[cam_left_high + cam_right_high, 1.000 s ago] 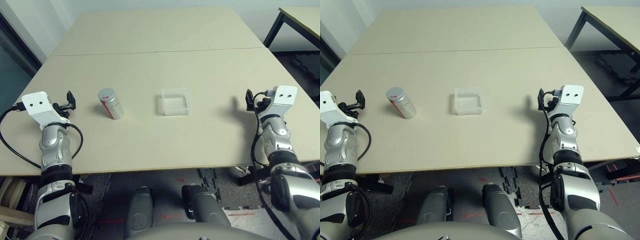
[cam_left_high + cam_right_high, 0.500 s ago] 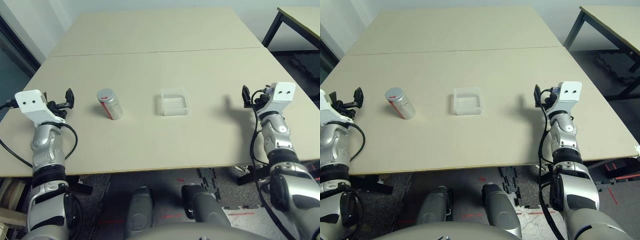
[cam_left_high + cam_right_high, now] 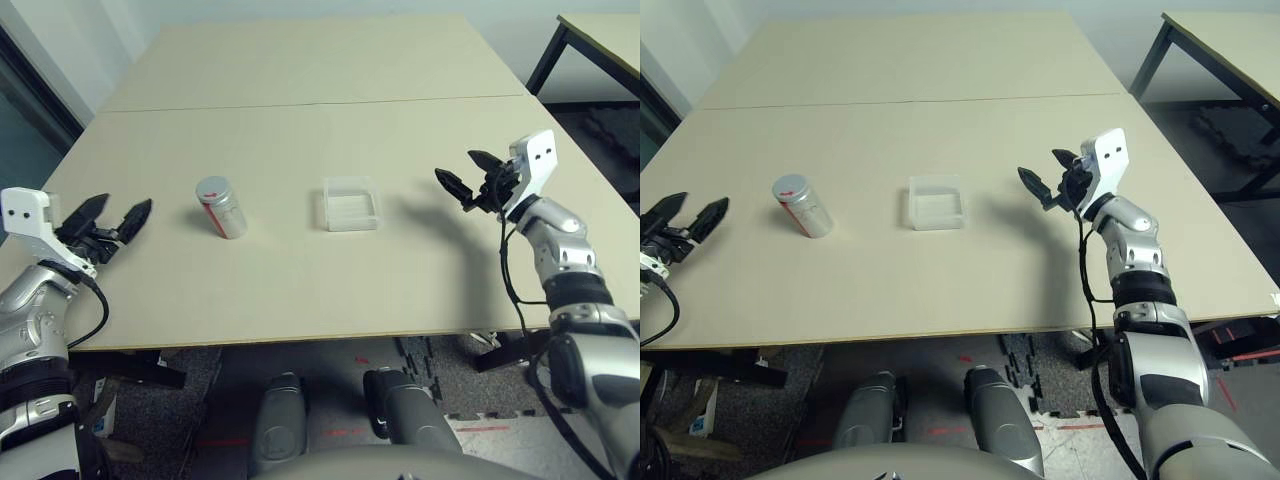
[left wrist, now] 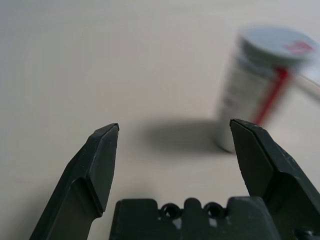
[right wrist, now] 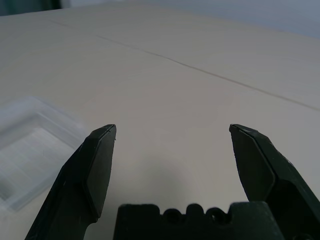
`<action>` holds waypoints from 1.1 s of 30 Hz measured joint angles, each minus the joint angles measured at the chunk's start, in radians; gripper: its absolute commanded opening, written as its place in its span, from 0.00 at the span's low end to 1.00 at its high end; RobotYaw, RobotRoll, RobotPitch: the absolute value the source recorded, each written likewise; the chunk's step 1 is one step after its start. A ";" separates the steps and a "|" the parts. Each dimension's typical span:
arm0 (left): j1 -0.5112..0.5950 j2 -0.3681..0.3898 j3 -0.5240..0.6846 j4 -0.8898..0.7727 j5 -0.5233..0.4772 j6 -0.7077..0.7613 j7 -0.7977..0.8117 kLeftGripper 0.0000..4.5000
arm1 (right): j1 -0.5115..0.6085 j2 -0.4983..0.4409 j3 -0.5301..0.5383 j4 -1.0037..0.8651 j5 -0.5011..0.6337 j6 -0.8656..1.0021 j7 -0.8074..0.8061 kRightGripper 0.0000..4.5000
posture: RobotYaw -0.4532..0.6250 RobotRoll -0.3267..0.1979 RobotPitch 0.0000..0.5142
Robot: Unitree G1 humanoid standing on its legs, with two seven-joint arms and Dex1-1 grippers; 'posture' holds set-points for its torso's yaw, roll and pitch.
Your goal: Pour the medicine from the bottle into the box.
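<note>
translucent grey-white, the bottle (image 3: 221,207) stands upright and capped on the beige counter (image 3: 300,120), a red mark on its label. the clear plastic box (image 3: 350,203) lies to its right, well apart from it, with bare counter between. the left end effector (image 3: 112,219) hovers left of the bottle, fingers spread wide, gripping nothing. the right end effector (image 3: 462,175) hangs above the counter right of the box, fingers likewise apart and empty. a second table (image 3: 600,40) stands off to the far right. nothing lies between either end effector and the bottle or box.
</note>
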 measured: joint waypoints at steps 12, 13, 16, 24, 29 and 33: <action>0.076 0.027 -0.042 -0.107 0.002 0.057 -0.128 0.99 | -0.057 0.002 0.068 -0.040 0.047 0.131 0.337 1.00 | 0.44 0.62 0.29; 0.071 0.027 -0.044 -0.106 0.007 0.049 -0.130 0.99 | -0.057 0.002 0.076 -0.053 0.054 0.148 0.366 1.00 | 0.44 0.62 0.30; 0.036 0.025 -0.061 -0.097 0.019 0.028 -0.138 0.99 | -0.050 -0.003 0.099 -0.121 0.074 0.212 0.446 1.00 | 0.44 0.62 0.31; -0.061 -0.003 -0.119 0.013 0.070 -0.059 -0.152 0.99 | -0.015 -0.024 0.133 -0.239 0.103 0.313 0.521 1.00 | 0.44 0.62 0.34; -0.121 -0.012 -0.142 0.071 0.101 -0.121 -0.152 0.99 | -0.007 -0.022 0.136 -0.269 0.108 0.327 0.520 1.00 | 0.43 0.62 0.34; -0.161 -0.031 -0.157 0.126 0.115 -0.158 -0.148 0.99 | 0.009 -0.020 0.137 -0.279 0.111 0.341 0.518 1.00 | 0.42 0.62 0.34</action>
